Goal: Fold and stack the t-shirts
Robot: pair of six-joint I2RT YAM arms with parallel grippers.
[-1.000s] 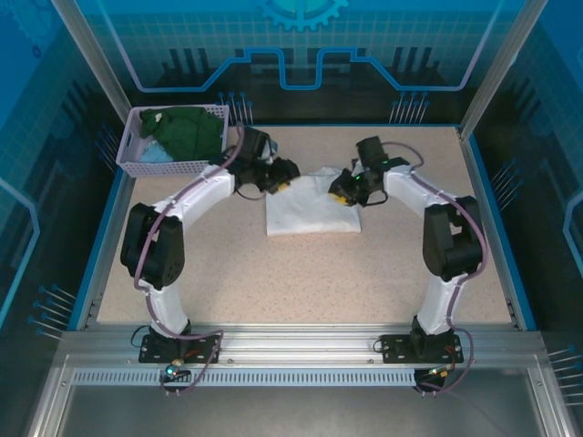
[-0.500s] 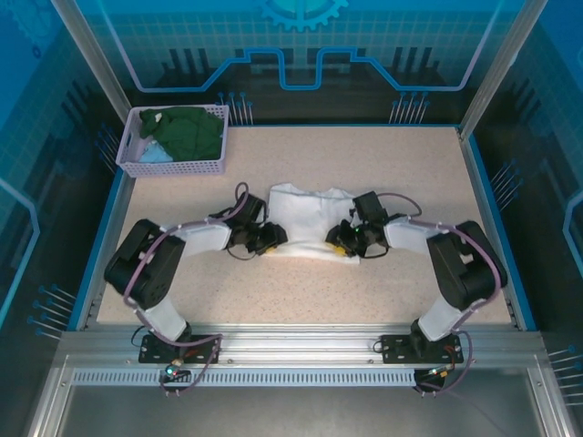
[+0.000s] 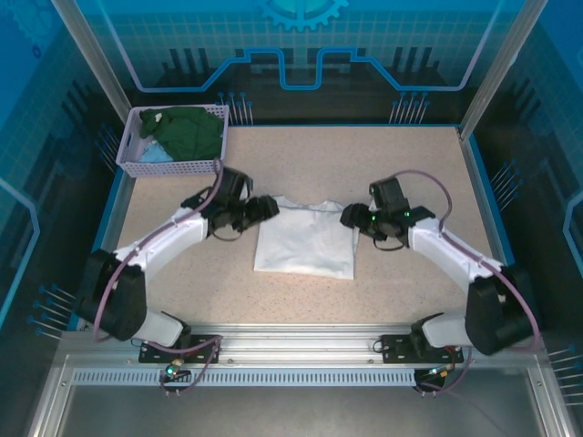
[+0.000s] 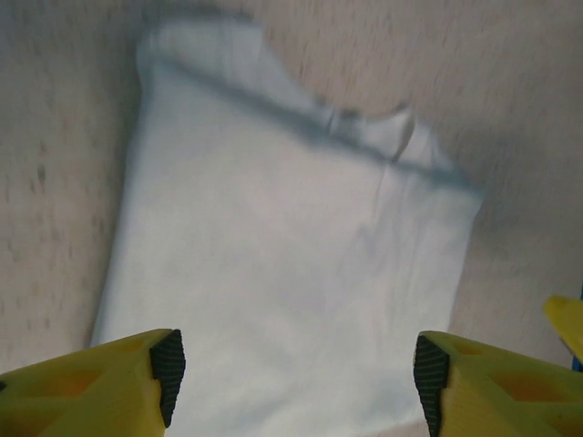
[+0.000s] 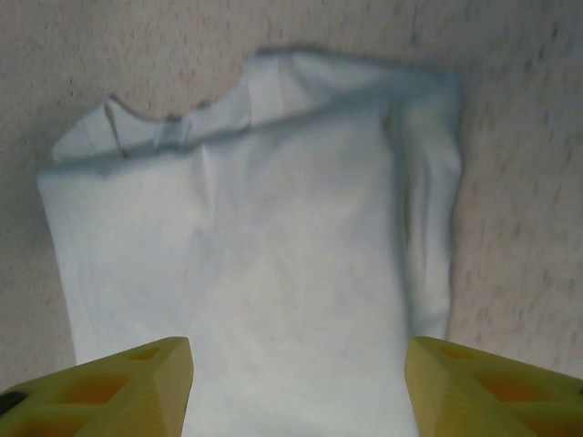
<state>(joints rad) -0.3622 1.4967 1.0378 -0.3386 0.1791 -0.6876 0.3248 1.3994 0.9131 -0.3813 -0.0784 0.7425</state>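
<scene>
Nearest the arm bases, the speckled surface (image 3: 301,300) carried the white t-shirt (image 3: 305,244) about its middle. The shirt lay flat, folded to a rough rectangle, with a folded edge toward the bases and its collar at the far edge. The left hand (image 3: 264,208) stood just beside the shirt's far left corner and the right hand (image 3: 352,218) just beside its far right edge, so the two faced each other across the collar end. In the left wrist view the yellow fingers (image 4: 100,382) were spread wide apart with nothing gripped between them, and the white cloth lay smooth below the gap, its collar toward the far right. Whether the tips touched the cloth could not be told. In the right wrist view that hand's fingers (image 5: 492,382) likewise stood well apart and held nothing. Beneath them the shirt showed a sleeve folded in along its right side and the ribbed collar at its far end. Farther back, in the far left corner of the surface, a lavender mesh basket (image 3: 173,168) stood apart from the white shirt. A dark green t-shirt (image 3: 193,132) was heaped loosely inside it, filling most of it, and a light blue t-shirt (image 3: 155,153) was bunched against the green one on the basket's near left side.
</scene>
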